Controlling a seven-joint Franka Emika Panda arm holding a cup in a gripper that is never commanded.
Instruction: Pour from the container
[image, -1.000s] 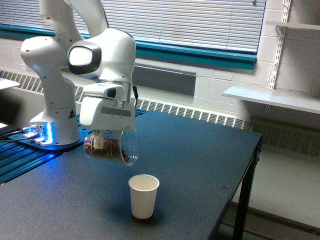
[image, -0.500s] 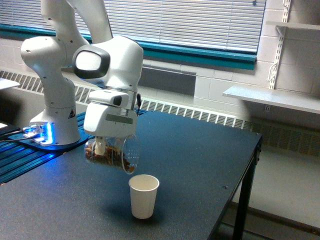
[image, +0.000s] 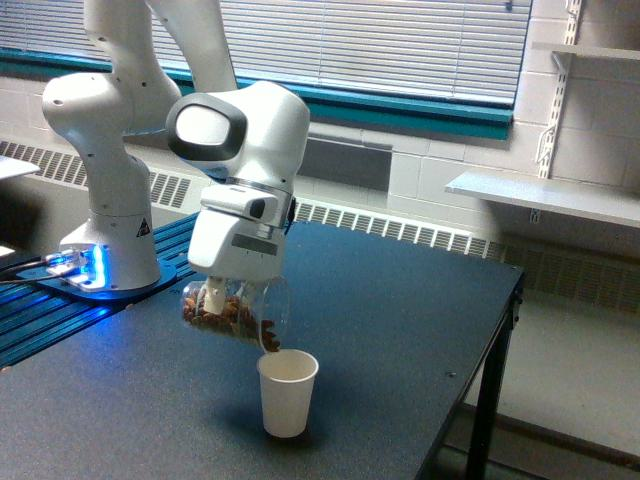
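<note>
gripper (image: 215, 297) clamped on container (image: 235, 315) sidewall | tipped over paper cup (image: 287, 392) near table (image: 400, 330) front edge | light, thin, crushable; grip gently mid-body

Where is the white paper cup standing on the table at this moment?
In the exterior view, the white paper cup stands upright on the dark table, near its front edge, just below and to the view's right of the tilted clear container in the gripper.
</note>
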